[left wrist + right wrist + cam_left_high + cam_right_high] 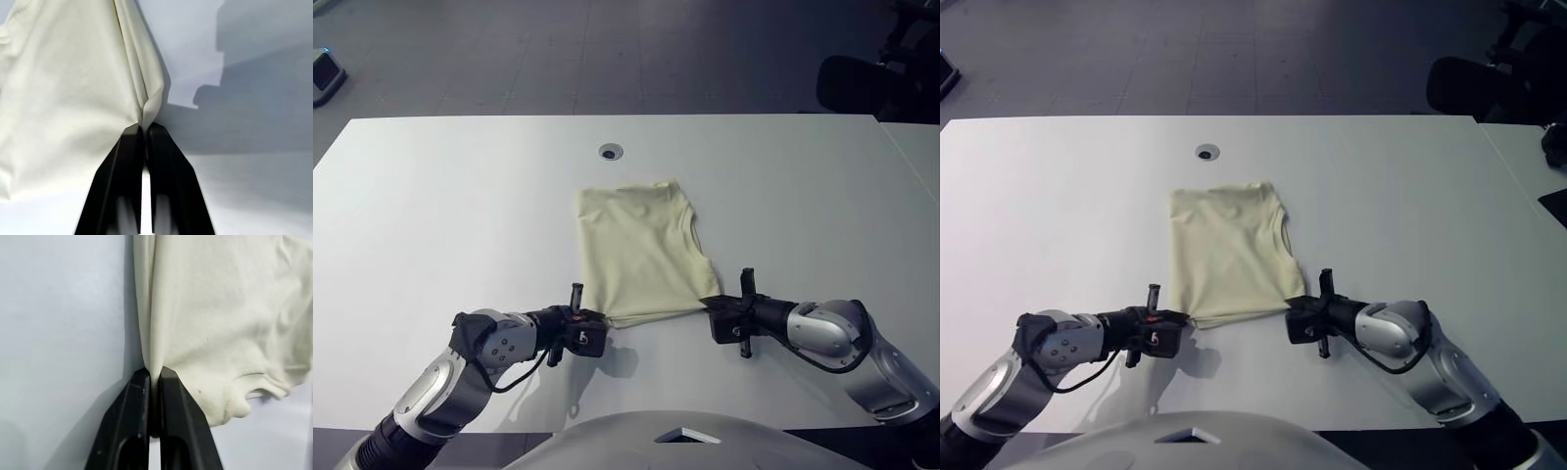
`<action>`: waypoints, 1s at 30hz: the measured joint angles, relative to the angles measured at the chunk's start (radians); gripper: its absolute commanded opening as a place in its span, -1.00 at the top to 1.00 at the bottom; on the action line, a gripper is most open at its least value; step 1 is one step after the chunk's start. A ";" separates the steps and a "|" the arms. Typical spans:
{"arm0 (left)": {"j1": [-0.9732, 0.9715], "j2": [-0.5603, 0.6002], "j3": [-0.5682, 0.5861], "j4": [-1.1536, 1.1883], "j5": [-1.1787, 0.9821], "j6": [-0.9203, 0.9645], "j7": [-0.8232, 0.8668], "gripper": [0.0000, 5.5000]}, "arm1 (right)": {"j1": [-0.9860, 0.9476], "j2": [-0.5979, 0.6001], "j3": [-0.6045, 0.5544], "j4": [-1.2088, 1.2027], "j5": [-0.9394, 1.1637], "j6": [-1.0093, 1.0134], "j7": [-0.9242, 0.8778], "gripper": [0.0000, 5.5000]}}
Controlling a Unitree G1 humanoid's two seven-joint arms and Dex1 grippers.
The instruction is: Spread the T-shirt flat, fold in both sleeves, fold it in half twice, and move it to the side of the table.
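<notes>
Left fingers [122, 166] and right fingers [133, 406] pinch near corners of the T-shirt [641, 250], seemingly raised.

White counter [431, 196], matt and evenly lit, with a round, metal-rimmed hole [611, 152] near its far edge. Beyond it lies a grey floor [607, 49] of large square tiles. A dark rounded shape [867, 83], apparently a chair, stands at far right. A second pale tabletop [915, 147] sits just beside the counter's right end. A small device [325, 73] with a blue light rests on the floor at far left.
</notes>
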 measured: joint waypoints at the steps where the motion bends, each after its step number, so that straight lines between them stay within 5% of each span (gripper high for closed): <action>1: 0.008 0.013 0.008 -0.014 -0.024 0.011 -0.023 1.00 | 0.005 -0.002 -0.005 -0.016 0.041 0.026 0.033 0.99; 17: 0.086 0.155 0.113 -0.111 -0.552 0.251 -0.258 1.00 | 0.022 -0.140 -0.084 -0.145 0.600 0.414 0.388 0.99; 23: -0.051 0.161 0.244 -0.110 -0.830 0.385 -0.295 1.00 | -0.230 -0.090 -0.176 -0.161 0.970 0.673 0.397 0.99; 30: -0.338 0.159 0.301 0.103 -0.948 0.420 -0.319 1.00 | -0.490 -0.057 -0.151 0.090 1.048 0.764 0.422 0.99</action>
